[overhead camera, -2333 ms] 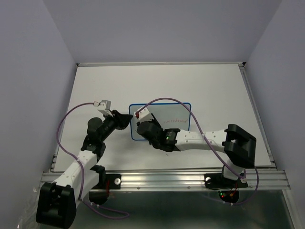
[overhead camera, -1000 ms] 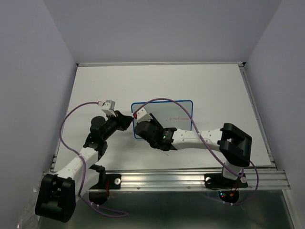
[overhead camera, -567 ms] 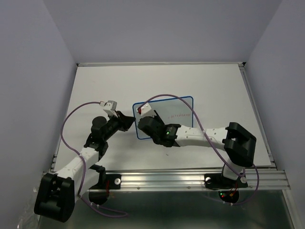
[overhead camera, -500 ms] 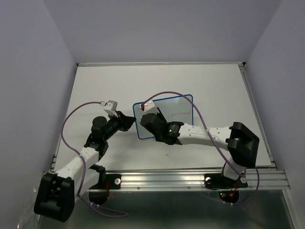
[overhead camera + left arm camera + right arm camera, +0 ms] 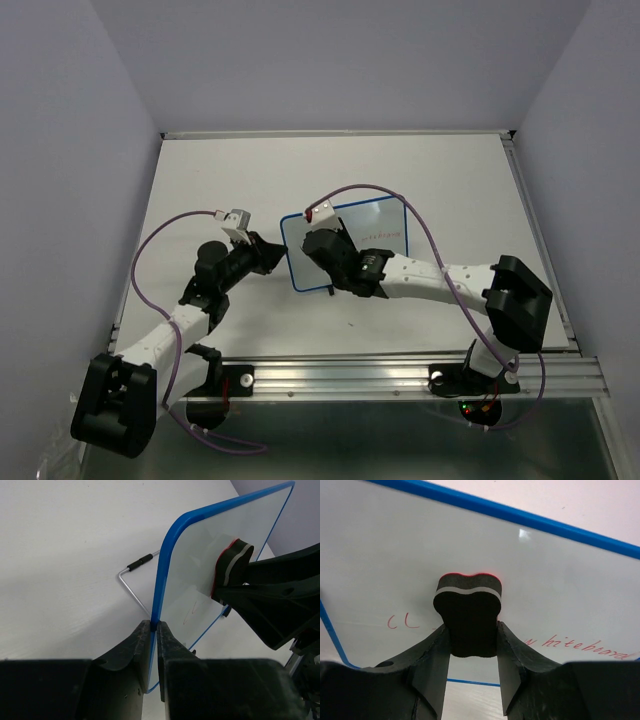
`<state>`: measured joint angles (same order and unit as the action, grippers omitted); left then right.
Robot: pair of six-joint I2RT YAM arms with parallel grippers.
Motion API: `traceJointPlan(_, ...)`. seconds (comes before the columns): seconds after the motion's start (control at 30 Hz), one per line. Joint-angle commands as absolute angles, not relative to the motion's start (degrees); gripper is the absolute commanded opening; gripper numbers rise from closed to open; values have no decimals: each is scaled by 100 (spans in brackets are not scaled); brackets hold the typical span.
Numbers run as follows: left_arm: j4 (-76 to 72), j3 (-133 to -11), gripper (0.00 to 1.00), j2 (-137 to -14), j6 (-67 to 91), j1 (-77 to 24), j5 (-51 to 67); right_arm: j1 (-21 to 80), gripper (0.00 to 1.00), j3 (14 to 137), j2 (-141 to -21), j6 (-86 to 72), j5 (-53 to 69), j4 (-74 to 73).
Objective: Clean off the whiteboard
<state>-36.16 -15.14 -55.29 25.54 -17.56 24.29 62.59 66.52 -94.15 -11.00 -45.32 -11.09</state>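
The whiteboard [image 5: 380,222], white with a thin blue frame, is tilted up off the table. My left gripper [image 5: 154,626] is shut on its left blue edge [image 5: 288,252]. Red writing [image 5: 580,643] runs across the board's face. My right gripper [image 5: 471,632] is shut on a black eraser block [image 5: 468,612] with a grey stripe and red face, pressed against the board's face above the writing. The eraser also shows in the left wrist view [image 5: 231,565] against the board [image 5: 200,555]. In the top view my right gripper [image 5: 322,243] covers the board's left part.
The board's wire stand with a black foot [image 5: 139,562] shows behind the board on the white table [image 5: 250,170]. Purple cables [image 5: 160,250] loop from both wrists. A metal rail [image 5: 350,372] runs along the table's near edge.
The whiteboard has shifted slightly right and turned a little, now held by my left gripper. My right gripper with the eraser has moved up and right across the board's left part.
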Motion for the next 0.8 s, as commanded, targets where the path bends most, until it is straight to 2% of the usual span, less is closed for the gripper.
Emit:
traceJointPlan(0.0, -3762, -1740, 15, -5581, 2487, -1925, 2663, 6223, 1, 6469, -9615, -1151, -3738, -800)
traceJointPlan(0.2, -3762, -1731, 14, -5546, 2479, -1951, 2654, 6346, 1, 6275, -9711, -1028, -3095, -562)
traceJointPlan(0.5, -3762, -1714, 14, -5511, 2487, -1960, 2602, 6469, 1, 6399, -10020, -1002, -2971, -642)
traceJointPlan(0.77, -3762, -1705, 12, -5476, 2487, -1960, 2584, 6469, 1, 6416, -9590, -1177, -4347, -659)
